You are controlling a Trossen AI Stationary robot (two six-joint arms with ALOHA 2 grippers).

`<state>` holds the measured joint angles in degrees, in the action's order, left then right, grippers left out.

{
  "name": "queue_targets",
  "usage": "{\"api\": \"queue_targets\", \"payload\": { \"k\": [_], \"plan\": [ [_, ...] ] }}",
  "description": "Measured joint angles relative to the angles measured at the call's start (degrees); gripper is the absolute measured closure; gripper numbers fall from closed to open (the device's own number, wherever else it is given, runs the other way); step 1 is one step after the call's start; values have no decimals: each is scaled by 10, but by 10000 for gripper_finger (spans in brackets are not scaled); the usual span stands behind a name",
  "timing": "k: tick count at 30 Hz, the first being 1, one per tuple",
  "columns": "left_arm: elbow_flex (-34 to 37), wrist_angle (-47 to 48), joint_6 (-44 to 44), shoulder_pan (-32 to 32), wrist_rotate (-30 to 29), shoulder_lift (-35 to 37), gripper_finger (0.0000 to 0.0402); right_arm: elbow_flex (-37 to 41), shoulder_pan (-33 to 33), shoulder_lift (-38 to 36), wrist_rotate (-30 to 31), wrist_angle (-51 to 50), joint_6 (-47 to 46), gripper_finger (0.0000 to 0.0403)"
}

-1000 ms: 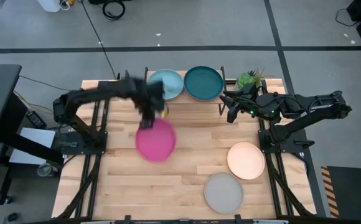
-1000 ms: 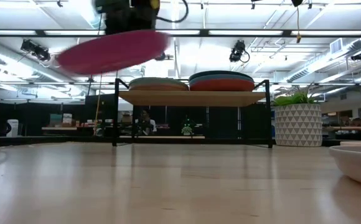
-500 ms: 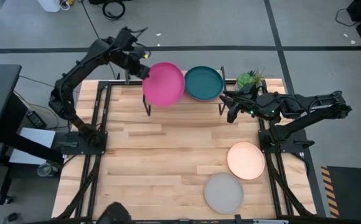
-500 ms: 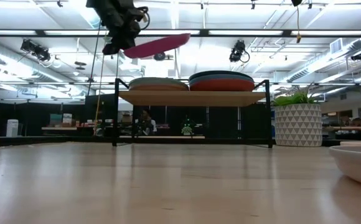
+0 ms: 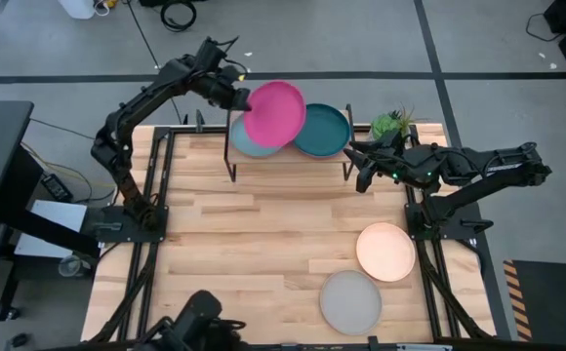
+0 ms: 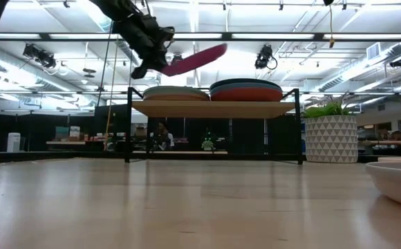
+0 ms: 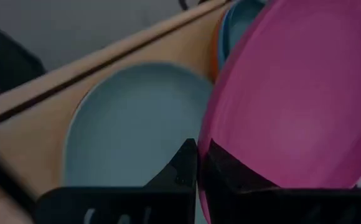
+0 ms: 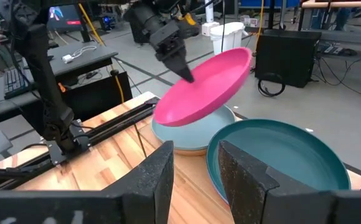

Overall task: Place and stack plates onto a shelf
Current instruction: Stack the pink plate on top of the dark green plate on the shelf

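The left gripper (image 5: pixel 236 96) is pinching the magenta plate (image 5: pixel 274 114) by its rim, tilted, clear above the aqua stack (image 5: pixel 244 142) on the shelf (image 6: pixel 214 108). It has moved over the shelf, overlapping the teal stack (image 5: pixel 324 130). The right gripper (image 5: pixel 358 168) is idling beside the shelf, fingers apart, empty.

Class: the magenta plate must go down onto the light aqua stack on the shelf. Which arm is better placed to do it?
The left: its left gripper is shut on the magenta plate, tilted above the light aqua plate. The right gripper waits beside the shelf, holding nothing.
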<state>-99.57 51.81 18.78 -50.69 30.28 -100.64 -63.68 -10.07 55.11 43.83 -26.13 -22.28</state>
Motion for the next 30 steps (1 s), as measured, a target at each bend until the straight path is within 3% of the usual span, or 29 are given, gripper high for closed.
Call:
{"api": "queue_targets", "payload": {
  "k": [7,17,23,30],
  "plan": [
    [-1,-143,96,33,-1,-14,387,0,0,-11,14,37,39,271],
    [-1,-270,172,84,-58,-52,387,0,0,-39,67,95,114,271],
    [-75,-251,159,114,-69,-102,387,0,0,-38,67,98,114,271],
    [-212,-96,72,124,-108,-172,387,0,0,-37,67,102,114,271]
  ]
}}
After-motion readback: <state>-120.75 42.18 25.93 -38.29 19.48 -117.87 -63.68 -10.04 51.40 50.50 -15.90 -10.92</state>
